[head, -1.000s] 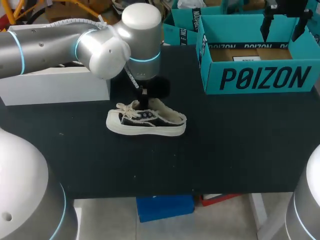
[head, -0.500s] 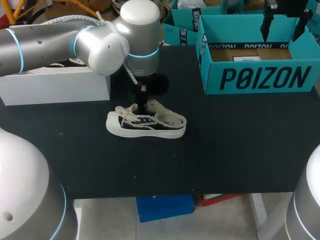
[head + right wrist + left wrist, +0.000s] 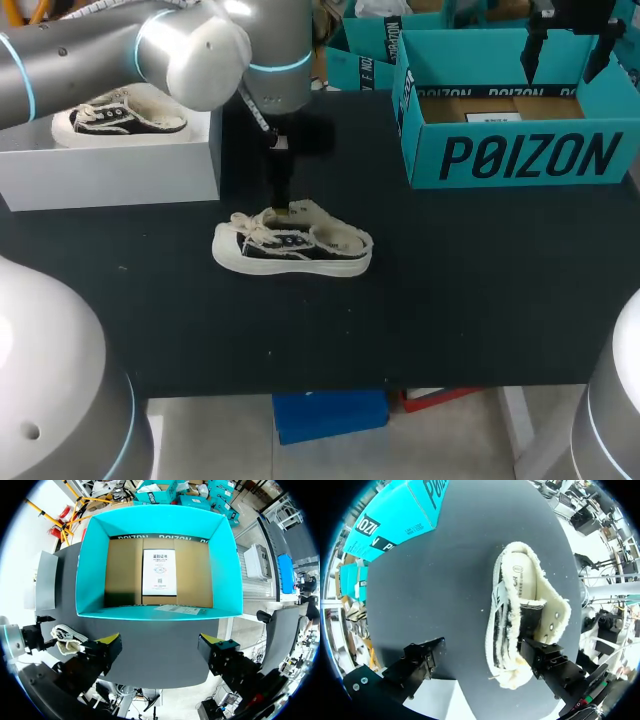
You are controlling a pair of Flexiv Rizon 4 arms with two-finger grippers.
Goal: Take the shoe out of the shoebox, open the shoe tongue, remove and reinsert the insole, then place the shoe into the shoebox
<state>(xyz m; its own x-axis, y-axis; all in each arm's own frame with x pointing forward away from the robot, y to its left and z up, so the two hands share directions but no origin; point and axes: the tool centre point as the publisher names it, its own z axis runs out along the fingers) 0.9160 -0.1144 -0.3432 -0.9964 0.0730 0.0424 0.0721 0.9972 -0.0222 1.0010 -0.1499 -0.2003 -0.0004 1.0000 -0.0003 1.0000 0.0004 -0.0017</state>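
Item 1, shoe (image 3: 292, 243): black and cream low sneaker, upright on its sole near the centre of the black table (image 3: 450, 300), a little toward 9 o'clock. Toe and loose laces point to 9 o'clock, heel to 3 o'clock. It is outside the shoebox. In the left wrist view the shoe (image 3: 525, 615) shows from above, with the insole (image 3: 517, 577) lying inside it.

Item 2, left gripper (image 3: 287, 208): rises at 11 o'clock from the far edge of the shoe's opening. Seen from the wrist, the gripper (image 3: 482, 662) has its fingers spread wide; one finger meets the lace end of the shoe and the other stands apart over bare table (image 3: 445, 580). Released, grasping nothing.

Item 3, shoebox (image 3: 520, 155): teal, open-topped, at 1 to 2 o'clock. Its interior (image 3: 92, 570) holds only a white printed card (image 3: 159, 575) on the brown floor.

Item 4, right gripper (image 3: 565, 55): hangs above the shoebox. Its fingers (image 3: 159, 647) are parted and unladen.

Item 5, white box (image 3: 110, 170): at 10 o'clock, with a second sneaker (image 3: 120, 112) on top.
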